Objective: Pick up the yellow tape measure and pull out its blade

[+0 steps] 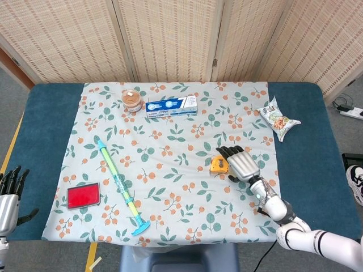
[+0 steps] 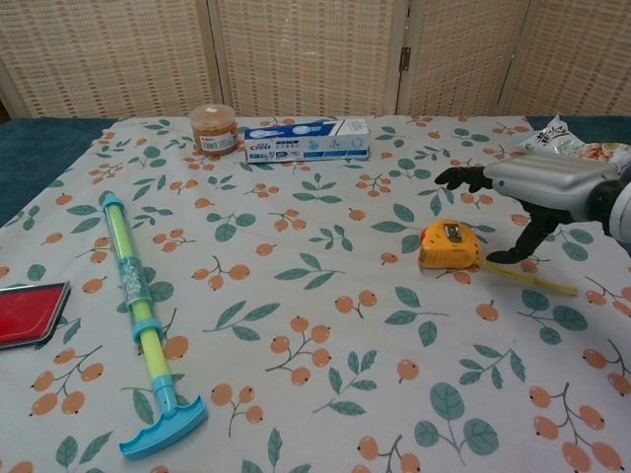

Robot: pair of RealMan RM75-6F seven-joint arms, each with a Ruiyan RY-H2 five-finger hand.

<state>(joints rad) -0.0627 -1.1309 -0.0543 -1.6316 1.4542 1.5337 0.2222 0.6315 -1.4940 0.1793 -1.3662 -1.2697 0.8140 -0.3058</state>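
Tape measure (image 2: 449, 244) lay on the cloth (image 2: 315, 325), some blade (image 2: 527, 281) out; the right hand (image 2: 537, 187) hovered just beside it, spread and grasping nothing, left hand (image 1: 8, 195) likewise.

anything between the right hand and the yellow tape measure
Nothing. In the chest view only bare floral cloth and air separate the right hand from the yellow tape measure. Its thumb comes down beside the case, near the partly drawn blade.

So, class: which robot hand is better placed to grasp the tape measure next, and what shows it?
The right robot hand. It hovers open right beside the tape measure, fingers spread toward it. The left robot hand sits at the table's far left edge, well beyond the water gun.
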